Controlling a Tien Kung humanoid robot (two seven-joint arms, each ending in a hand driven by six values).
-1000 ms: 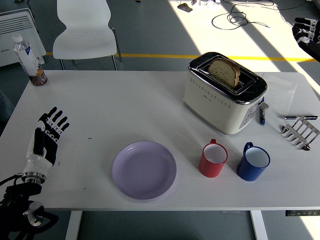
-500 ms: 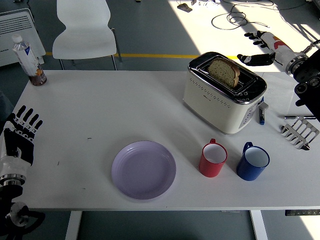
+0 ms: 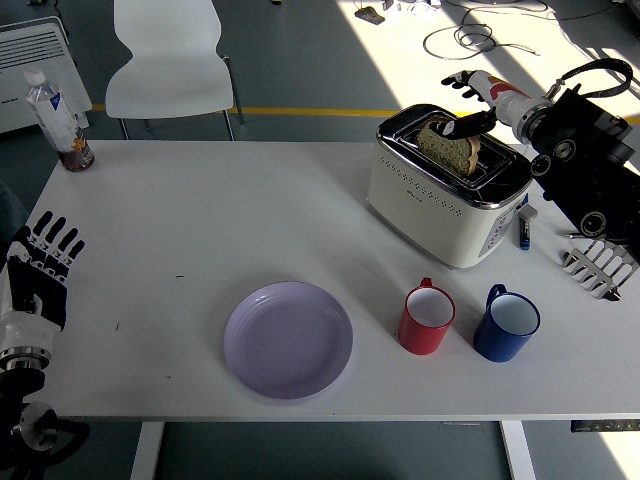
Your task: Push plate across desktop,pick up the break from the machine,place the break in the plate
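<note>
head view: right hand (image 3: pixel 472 103) hovers over the toaster (image 3: pixel 448 186), fingers apart around the bread (image 3: pixel 449 147), nothing pinched yet. the slice stands upright in the slot, handy for a grab from above. the plate (image 3: pixel 288 339) waits near the front edge. left hand (image 3: pixel 38 270) hovers at the table's left edge, fingers spread.

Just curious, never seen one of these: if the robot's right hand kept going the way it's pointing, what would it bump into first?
Most likely the bread slice standing in the toaster. The right hand reaches in toward it, fingers open, though its height above the bread is unclear.
</note>
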